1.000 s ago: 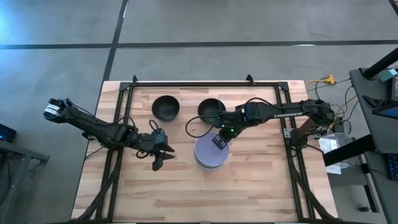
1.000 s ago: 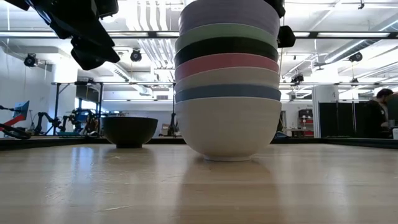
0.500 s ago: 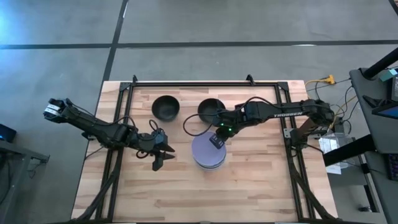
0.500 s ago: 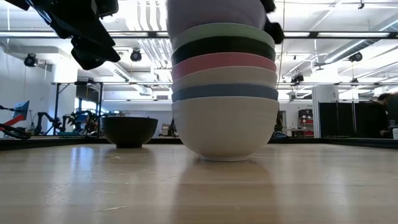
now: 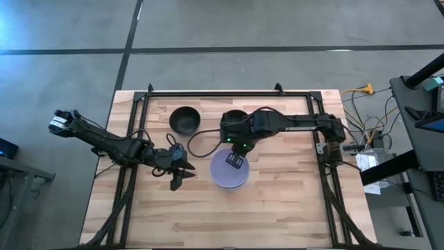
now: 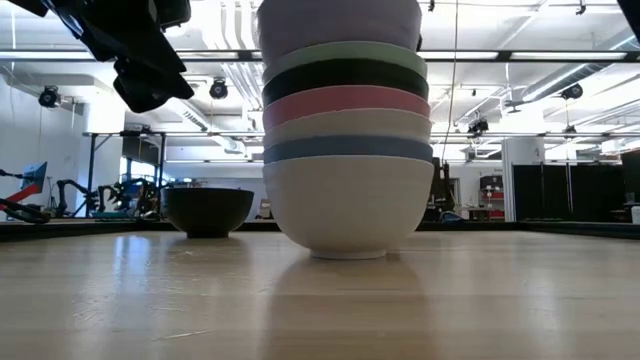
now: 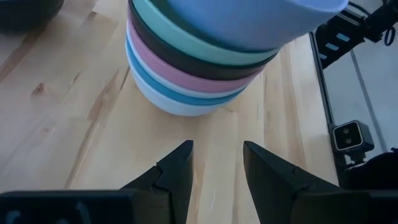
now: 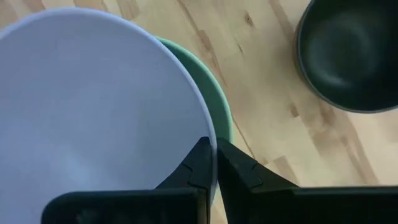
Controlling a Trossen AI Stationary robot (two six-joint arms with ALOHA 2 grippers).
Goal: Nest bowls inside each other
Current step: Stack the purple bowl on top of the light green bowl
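Stack of bowls [image 6: 345, 150] shifted left, upright

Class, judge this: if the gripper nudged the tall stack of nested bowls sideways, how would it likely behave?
The stack would probably slide rather than roll, since the bottom white bowl rests on a small flat foot. It looks top-heavy and could tip. The lavender bowl, pinched at its rim by the right gripper, sits off-centre on the green bowl, so it may shift first.
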